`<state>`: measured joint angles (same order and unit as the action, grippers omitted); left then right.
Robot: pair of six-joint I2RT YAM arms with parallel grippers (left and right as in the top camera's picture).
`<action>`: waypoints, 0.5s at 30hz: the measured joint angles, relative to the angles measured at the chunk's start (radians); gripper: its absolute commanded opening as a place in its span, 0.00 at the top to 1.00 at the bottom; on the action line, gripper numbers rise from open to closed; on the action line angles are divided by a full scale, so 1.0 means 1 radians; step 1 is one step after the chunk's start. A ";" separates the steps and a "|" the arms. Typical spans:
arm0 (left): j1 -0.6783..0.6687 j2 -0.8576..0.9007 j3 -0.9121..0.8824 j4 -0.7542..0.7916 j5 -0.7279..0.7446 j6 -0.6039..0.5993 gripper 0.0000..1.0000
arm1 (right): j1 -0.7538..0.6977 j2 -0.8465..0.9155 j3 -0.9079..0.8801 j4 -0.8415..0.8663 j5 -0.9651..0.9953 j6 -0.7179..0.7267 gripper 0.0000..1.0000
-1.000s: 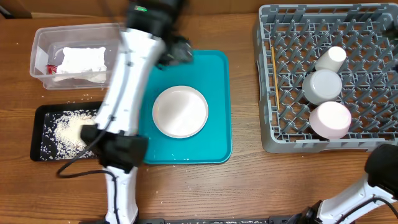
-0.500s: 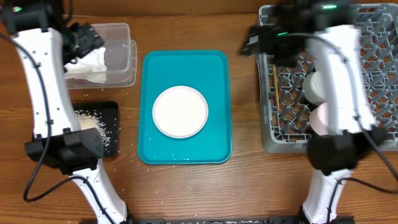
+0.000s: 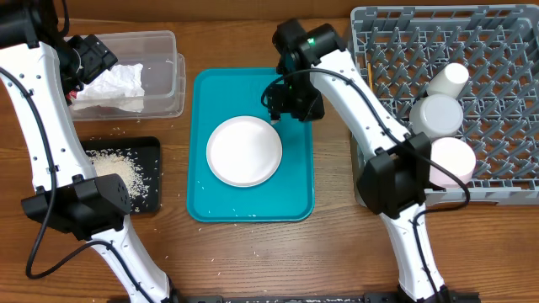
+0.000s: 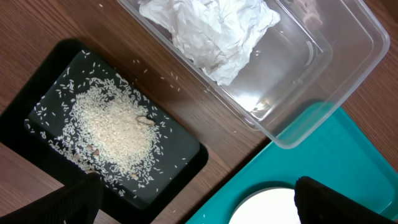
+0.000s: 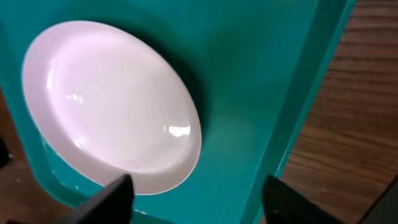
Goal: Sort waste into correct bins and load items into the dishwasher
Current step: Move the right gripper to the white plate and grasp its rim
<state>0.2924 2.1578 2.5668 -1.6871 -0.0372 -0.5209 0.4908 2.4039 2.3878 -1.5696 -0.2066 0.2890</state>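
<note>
The round white-pink plate (image 3: 244, 151) lies on the teal tray (image 3: 296, 181); it also shows in the right wrist view (image 5: 112, 99). My right gripper (image 3: 278, 105) hovers open and empty at the plate's far right rim (image 5: 199, 202). My left gripper (image 3: 94, 55) is open and empty above the clear tub (image 3: 164, 80), which holds the crumpled napkin (image 3: 109, 84) (image 4: 211, 31). The black tray (image 3: 150, 172) holds rice grains (image 4: 109, 127). The grey dish rack (image 3: 505, 50) holds the white cup (image 3: 447, 77), grey bowl (image 3: 436, 115), pinkish bowl (image 3: 447, 162) and chopsticks (image 3: 369, 80). The red wrapper is partly visible in the clear tub.
Loose rice grains lie on the wooden table (image 3: 253, 252) around the black tray and a few on the teal tray's near edge. The teal tray sits between the bins on the left and the rack on the right.
My right arm has swung left from over the dish rack to the teal tray, beside the plate. My left arm has moved left to above the clear tub.
</note>
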 measured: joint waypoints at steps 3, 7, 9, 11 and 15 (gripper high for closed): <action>0.000 0.000 0.000 0.000 0.000 0.000 0.00 | -0.001 0.032 0.000 0.007 -0.007 0.011 0.47; 0.000 0.000 0.000 0.000 0.000 0.000 0.00 | 0.001 0.064 0.000 0.013 -0.015 0.022 0.49; 0.000 0.000 0.000 0.000 0.000 0.000 0.00 | 0.002 0.078 0.000 0.017 -0.014 0.021 0.48; 0.000 0.000 0.000 0.000 0.000 0.000 0.00 | 0.006 0.103 0.000 0.021 -0.015 0.022 0.49; 0.000 0.000 0.000 0.000 0.000 0.000 0.00 | 0.022 0.130 -0.013 0.025 -0.015 0.022 0.48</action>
<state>0.2924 2.1578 2.5668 -1.6875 -0.0372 -0.5209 0.5129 2.5340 2.3753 -1.5444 -0.2214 0.3107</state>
